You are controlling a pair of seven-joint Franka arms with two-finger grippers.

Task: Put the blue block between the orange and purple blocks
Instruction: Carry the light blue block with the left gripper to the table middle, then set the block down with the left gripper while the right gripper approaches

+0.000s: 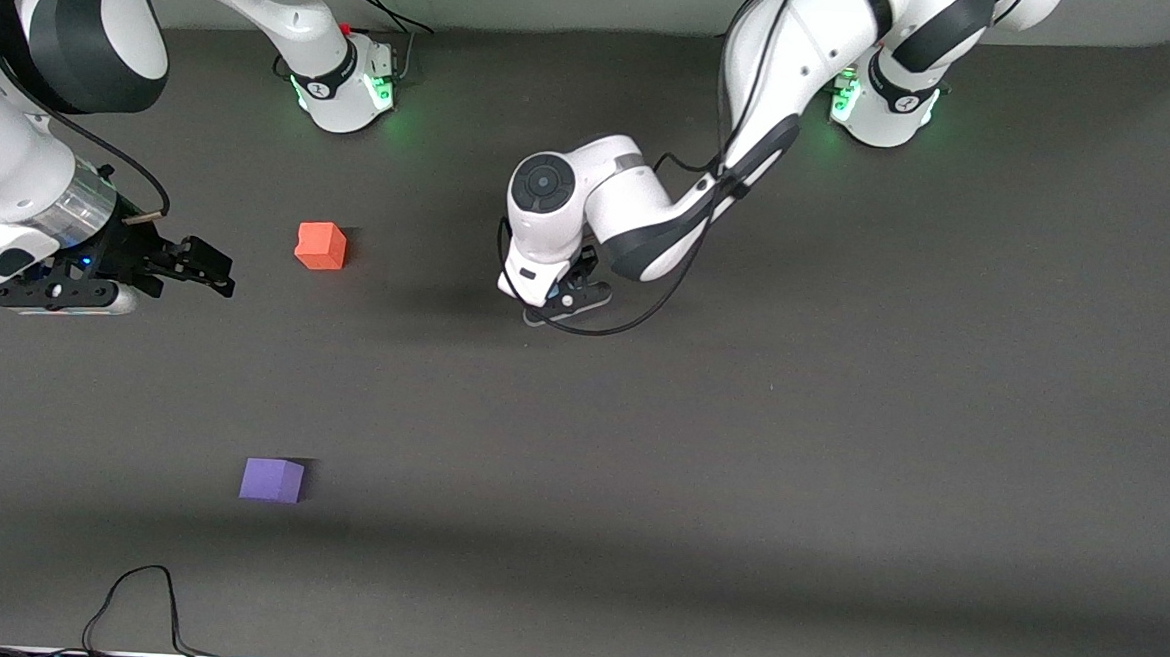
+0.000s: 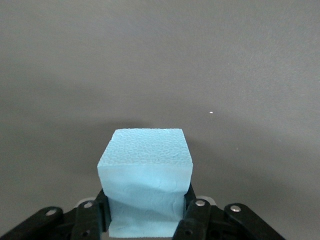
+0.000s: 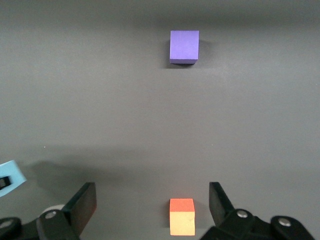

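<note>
Here the dark table lies bare between the left gripper and the other blocks. The orange block sits toward the right arm's end from that gripper, and the purple block lies nearer the front camera than the orange one, well apart from it. The left gripper's fingers are closed on the blue block, pressing its two sides. The right gripper hangs beside the orange block, spread wide, holding nothing.

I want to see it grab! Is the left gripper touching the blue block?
Touching. The left wrist view shows the left gripper with both fingers pressed against the blue block.
</note>
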